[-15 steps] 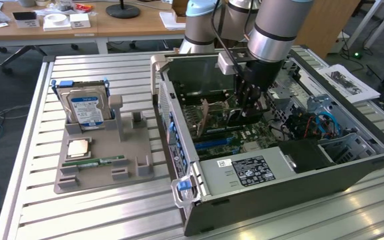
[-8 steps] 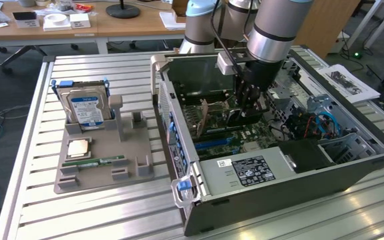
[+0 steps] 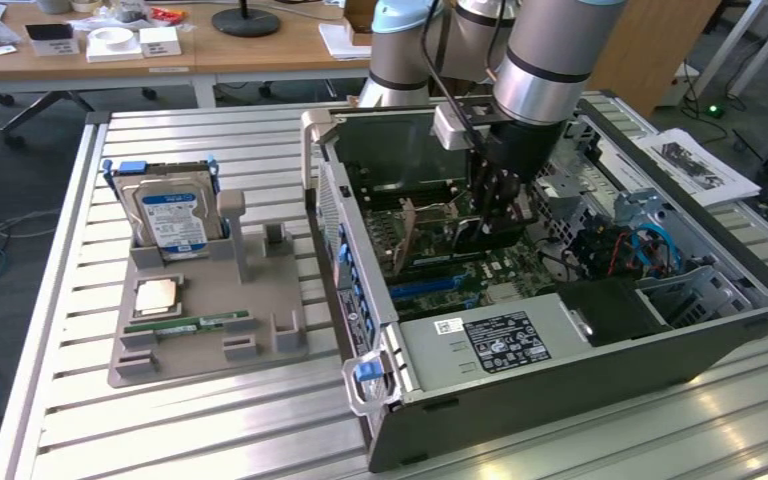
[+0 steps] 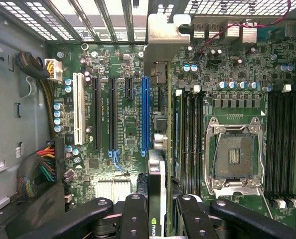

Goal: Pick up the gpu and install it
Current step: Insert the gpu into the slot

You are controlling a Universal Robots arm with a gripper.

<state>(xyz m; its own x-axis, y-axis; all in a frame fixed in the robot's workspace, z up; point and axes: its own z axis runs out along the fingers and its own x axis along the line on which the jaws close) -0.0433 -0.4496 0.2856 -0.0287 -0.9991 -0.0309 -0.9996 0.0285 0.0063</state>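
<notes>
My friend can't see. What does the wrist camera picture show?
The gripper holds the gpu edge-on between its black fingers, over a green motherboard inside the computer case. The card is close beside a long blue slot, and an empty processor socket sits further off.

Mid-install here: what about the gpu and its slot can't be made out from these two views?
1. The gpu contact edge, wrist view: the card is seen edge-on, so its own body hides that edge.
2. The same edge, exterior view: the card's lower edge is too small and lost in dark clutter beside the gripper.
</notes>
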